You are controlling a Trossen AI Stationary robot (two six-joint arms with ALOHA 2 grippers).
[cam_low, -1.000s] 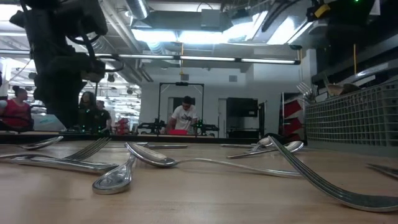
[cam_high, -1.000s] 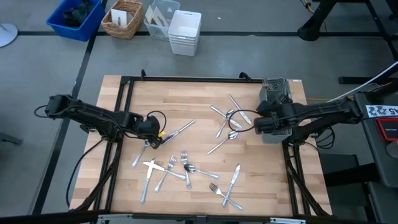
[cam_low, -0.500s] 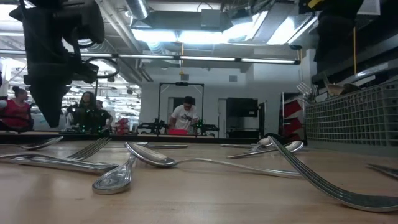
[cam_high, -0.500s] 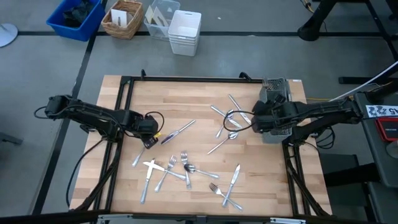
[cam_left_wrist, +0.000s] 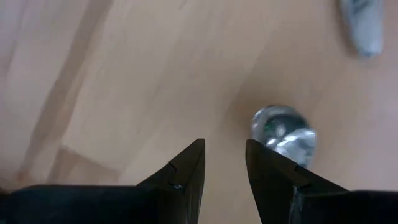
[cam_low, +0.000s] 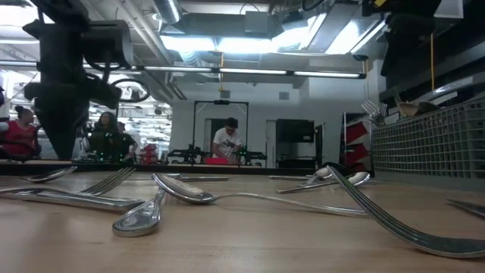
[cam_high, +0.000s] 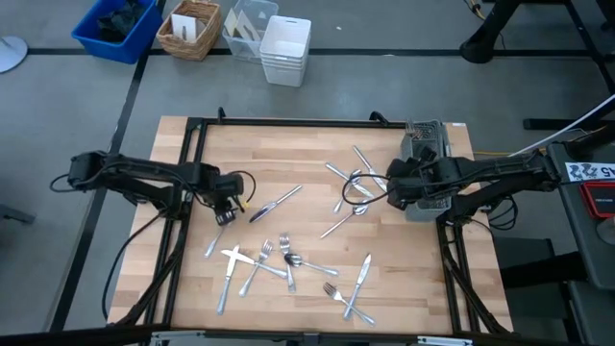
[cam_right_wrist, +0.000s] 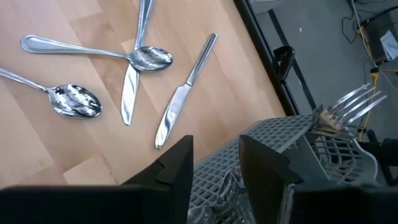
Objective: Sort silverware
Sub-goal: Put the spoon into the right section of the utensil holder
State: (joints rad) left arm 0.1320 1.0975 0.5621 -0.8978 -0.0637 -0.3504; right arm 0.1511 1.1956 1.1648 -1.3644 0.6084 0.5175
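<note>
The silverware lies scattered over the wooden table: a knife, a spoon, a crossed heap near the front, and forks with a knife. My left gripper points down at the table's left, open, its fingers over bare wood beside a spoon's bowl. My right gripper is open above the wire-mesh caddy, which holds upright forks. Neither gripper holds anything.
The caddy stands at the table's far right corner. Two spoons and two knives lie on the wood beside it. A black frame rail runs around the table. Bins and baskets stand on the floor beyond.
My left gripper has moved a little toward the table's left edge and has rolled about its own line, still pointing down and still open. No piece of silverware has moved.
</note>
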